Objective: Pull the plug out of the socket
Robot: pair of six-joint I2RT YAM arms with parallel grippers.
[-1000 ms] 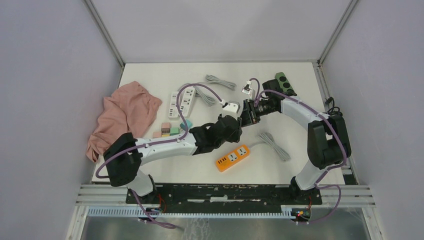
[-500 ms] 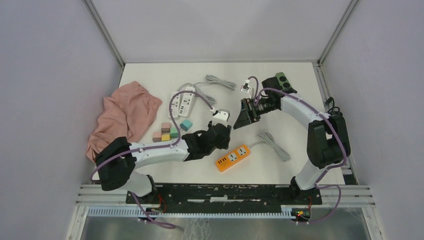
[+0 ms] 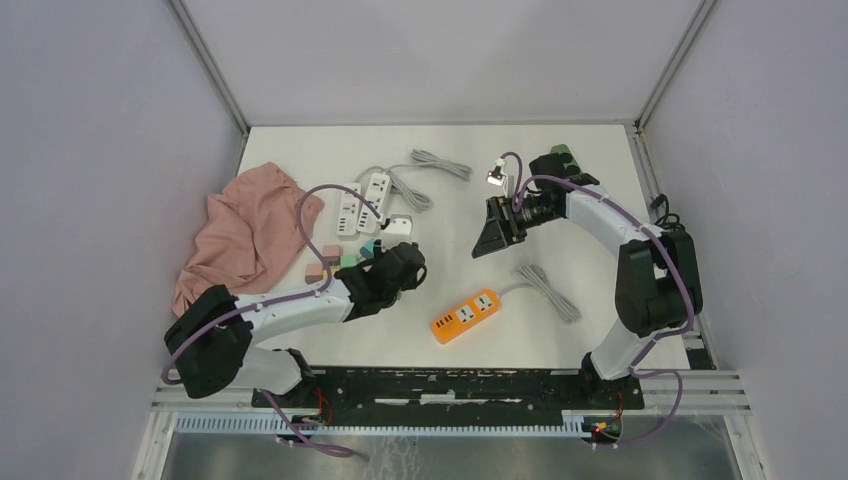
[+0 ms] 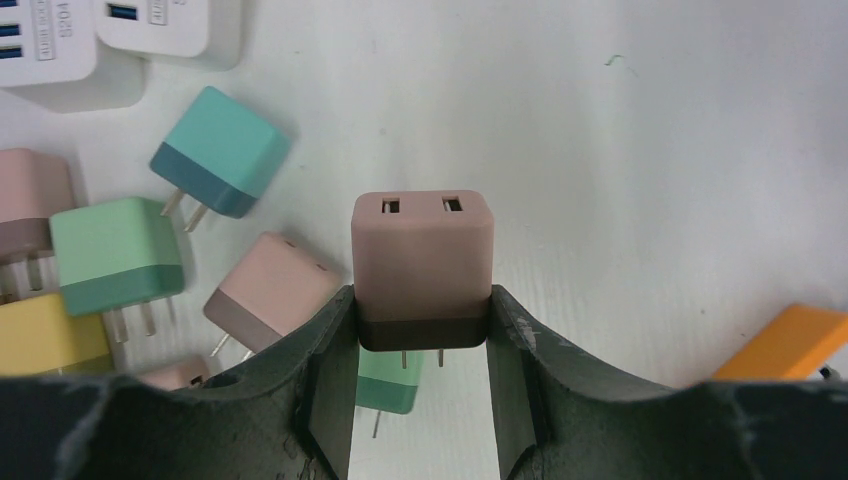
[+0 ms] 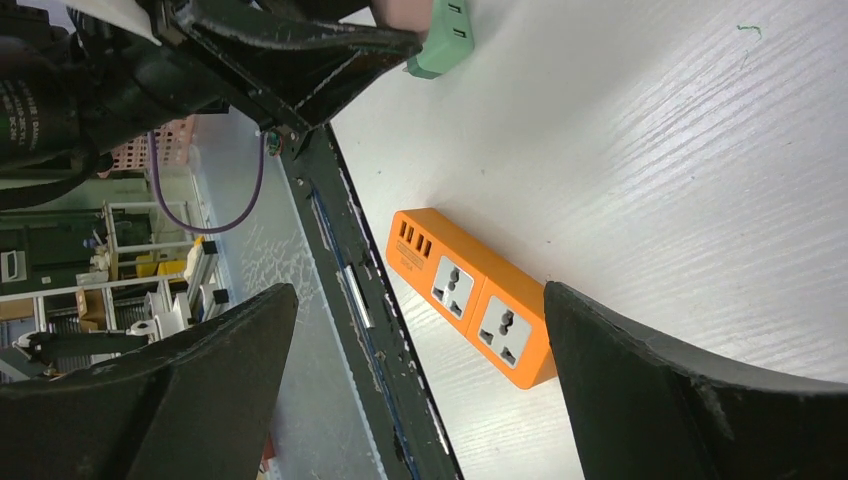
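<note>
Our left gripper (image 4: 422, 325) holds the pink-brown plug (image 4: 422, 260) narrowly by its dark base, over the heap of coloured plugs (image 3: 338, 262). It seems to hang just above the table (image 3: 590, 180). The orange socket strip (image 3: 466, 315) lies apart, to the right. Our right gripper (image 3: 489, 238) stands wide, holding nothing.

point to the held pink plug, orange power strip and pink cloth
held pink plug (image 4: 422, 258), left wrist view, front face
orange power strip (image 3: 466, 316), top external view, socket face
pink cloth (image 3: 245, 235), top external view, middle
</note>
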